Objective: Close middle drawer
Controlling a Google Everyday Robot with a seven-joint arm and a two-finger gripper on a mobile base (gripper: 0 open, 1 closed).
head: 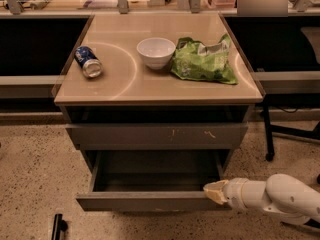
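The middle drawer [145, 201] stands pulled out from the cabinet. Its plain grey-brown front panel faces the camera and its dark box interior [155, 171] shows no contents. My gripper [214, 191] comes in from the lower right on a white arm [272, 196]. Its pale tip is at the right end of the drawer's front panel, at the top edge; it looks to be touching it. The drawer above [155, 135], with small pale scratch marks, is shut.
On the cabinet top [120, 86] lie a blue can [88, 62] on its side, a white bowl [156, 52] and a green bag [204, 60]. A black pole with a caster [270, 156] stands at the right. A black object [58, 226] lies on the floor at lower left.
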